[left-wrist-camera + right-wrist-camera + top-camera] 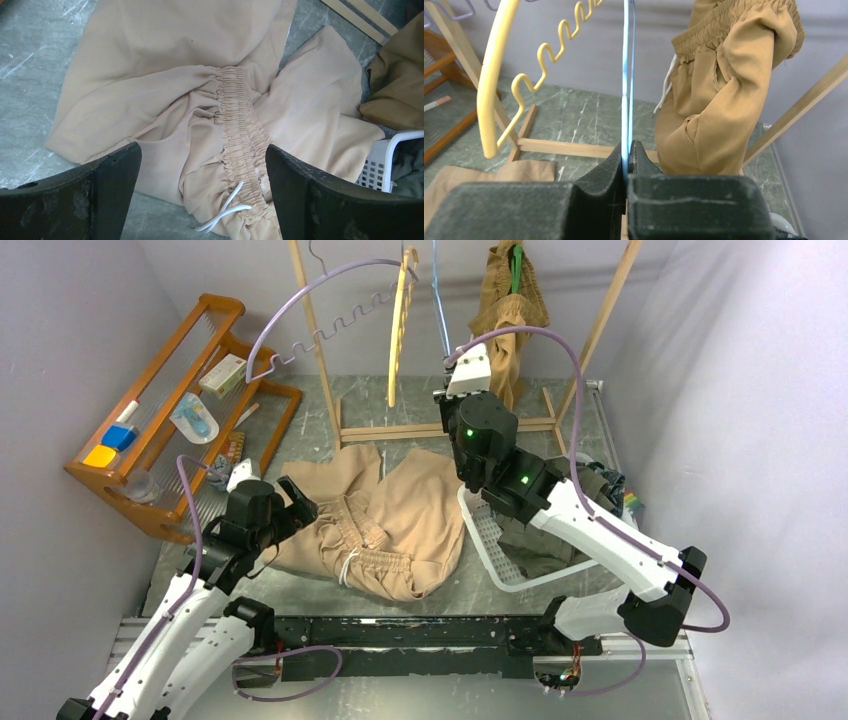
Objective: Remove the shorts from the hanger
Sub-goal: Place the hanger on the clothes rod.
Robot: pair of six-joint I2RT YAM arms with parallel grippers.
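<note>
Right wrist view: we saw the right gripper [626,152] clamped on the blue hanger [626,75] beside hanging tan-brown shorts [724,90]; left gripper [202,170] gaped wide, empty, over beige shorts [150,90].

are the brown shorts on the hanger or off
On: the brown shorts hang from a green hanger on the wooden rack.

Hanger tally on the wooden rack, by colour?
Lavender wavy hanger: 1
Yellow wavy hanger: 1
Thin blue hanger, clamped in the right pincer: 1
Green hanger carrying the tan-brown cloth shorts: 1
Total: 4
</note>
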